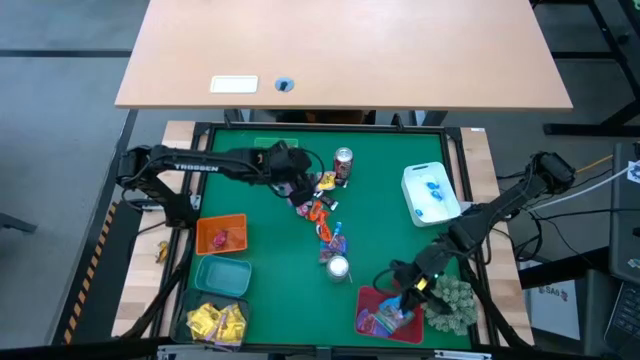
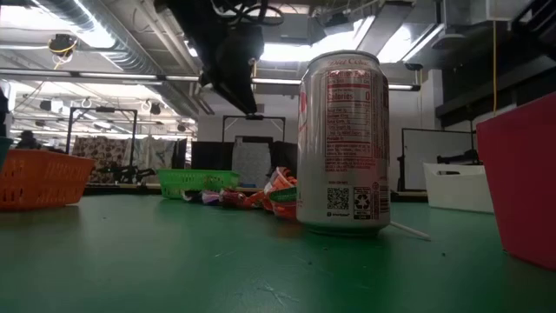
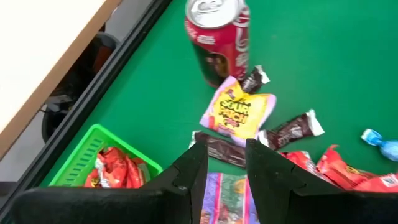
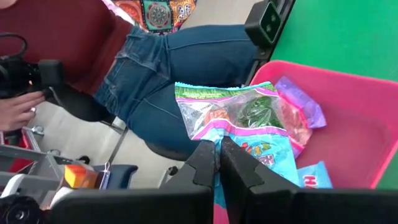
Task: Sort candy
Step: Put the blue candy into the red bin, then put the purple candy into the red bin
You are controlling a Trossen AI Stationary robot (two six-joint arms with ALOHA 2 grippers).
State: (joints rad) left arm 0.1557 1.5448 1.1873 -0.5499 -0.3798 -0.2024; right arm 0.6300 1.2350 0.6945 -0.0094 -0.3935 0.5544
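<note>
While a green mat [image 1: 380, 230] covers the table inside a dark frame, bins line its left edge: an orange basket [image 1: 221, 235] holding a red sweet, a teal bin [image 1: 223, 276] beside it, and a bin of yellow packets [image 1: 217, 323] at the front left corner. The left gripper [image 1: 300, 190] hangs over the loose candy [image 1: 322, 215] near the mat's back middle, its fingers [image 3: 189, 174] apart with a purple-and-green packet [image 3: 225, 196] showing between them; whether they touch it cannot be told. A green basket [image 3: 102, 163] of orange-red wrappers lies by the back edge under that arm. The loose pile runs from a yellow packet [image 3: 238, 112] and dark bars beside a red can [image 1: 343, 166] down the middle of the mat to a second can [image 1: 338, 267]. A white bin [image 1: 431, 193] with blue sweets stands near the right edge. At the front right, the right gripper [image 1: 408, 293] hovers at the rim of a red bin [image 1: 372, 300] of mixed packets, fingers closed on a clear-and-blue candy packet. A spiky plant [image 1: 452, 303] stands just beside that bin. A wooden desk [image 1: 350, 50] lies beyond the back edge. A person in jeans [image 4: 180, 68] sits just off the table near the red bin. Across the mat, an open workshop with ceiling lights fills the background.
</note>
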